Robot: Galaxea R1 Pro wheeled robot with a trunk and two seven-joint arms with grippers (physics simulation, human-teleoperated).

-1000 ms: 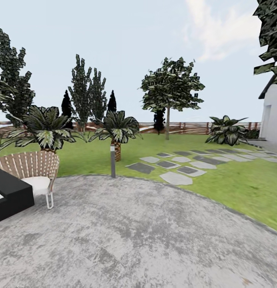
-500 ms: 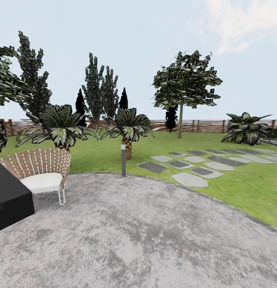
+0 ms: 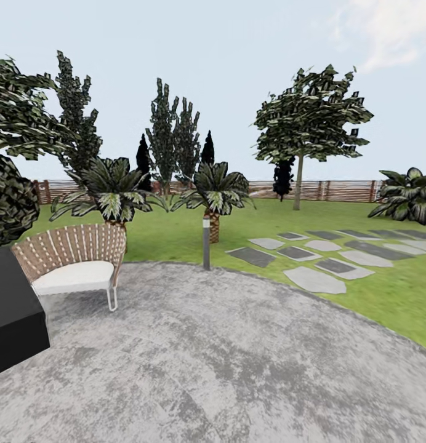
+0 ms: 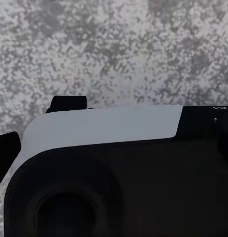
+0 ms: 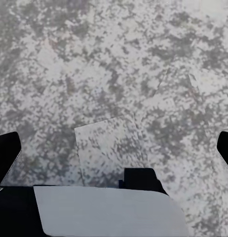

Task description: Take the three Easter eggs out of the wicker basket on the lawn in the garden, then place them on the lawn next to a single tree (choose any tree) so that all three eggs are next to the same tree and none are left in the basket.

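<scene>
A: We are looking out over a mottled grey paved patio [image 3: 225, 357] with the lawn [image 3: 367, 295] curving round its far edge.

B: We are seeing the garden's brown slat fence [image 3: 336, 191] running along the back, and a tree [image 3: 311, 123] with a slim pale trunk standing on the grass just in front of it, toward the right.

A: Nearer to us, two short palms are growing at the lawn's edge, one [image 3: 214, 194] just behind a slim grey post lamp [image 3: 206, 243], the other [image 3: 111, 191] right behind a wicker chair [image 3: 71, 258] with a white cushion.

B: We are also noticing grey stepping stones [image 3: 314, 280] lying in the grass to the right, a broad-leaved plant [image 3: 410, 200] beyond them, and a black block [image 3: 13, 314] at the left edge beside the chair. Narrow dark conifers [image 3: 173, 138] are standing behind the palms.

A: In the left wrist view we are seeing the left claw [image 4: 114, 163] as a white and black housing over the grey paving [image 4: 114, 49]; we cannot tell how far its fingers are parted.

B: In the right wrist view the right claw [image 5: 114, 148] is standing wide, with one dark fingertip [image 5: 5, 155] at each side edge, nothing between them, and the paving [image 5: 114, 64] below.
</scene>
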